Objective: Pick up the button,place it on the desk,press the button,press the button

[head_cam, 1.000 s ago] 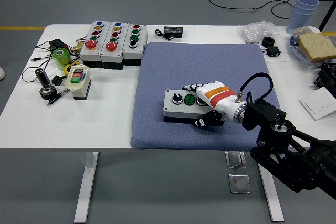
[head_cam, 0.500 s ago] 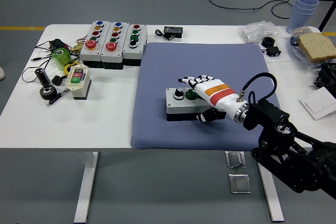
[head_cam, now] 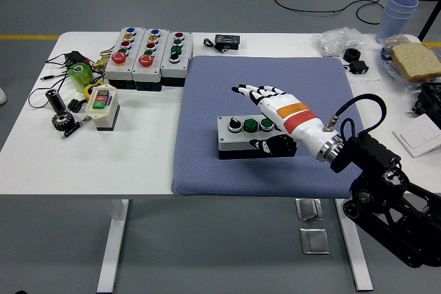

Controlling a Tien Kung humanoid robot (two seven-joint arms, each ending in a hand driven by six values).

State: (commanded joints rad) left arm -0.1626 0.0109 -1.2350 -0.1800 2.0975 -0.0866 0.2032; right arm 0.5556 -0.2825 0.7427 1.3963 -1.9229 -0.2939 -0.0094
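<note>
Surface: white counter (head_cam: 145,149) is standing on a grey floor, and I am viewing it from above its near edge.
Mat: blue-grey mat (head_cam: 275,87) is covering the counter's middle and right portion.
Task item: button box (head_cam: 241,137) is lying flat on the mat, toward the mat's near half; I am reading a black knob and two green buttons on its top face.
Right hand: right hand (head_cam: 275,118) is reaching in from the lower right, hovering over the right end of the button box.
Right hand state: fingers (head_cam: 251,91) are extending straight and spread apart beyond the box's far edge, gripping nothing; the thumb is sitting at the box's near right side, and I cannot tell whether it is touching.
Left hand: I am not seeing it in this view.
Other boxes: three button boxes (head_cam: 148,56) are sitting side by side at the counter's far left, off the mat.
Small switch: cream switch unit (head_cam: 102,105) is sitting on the left, near a green item and loose parts.
Far right: stacked cups (head_cam: 400,12) are standing at the far corner, by a plate with bread (head_cam: 413,60).
</note>
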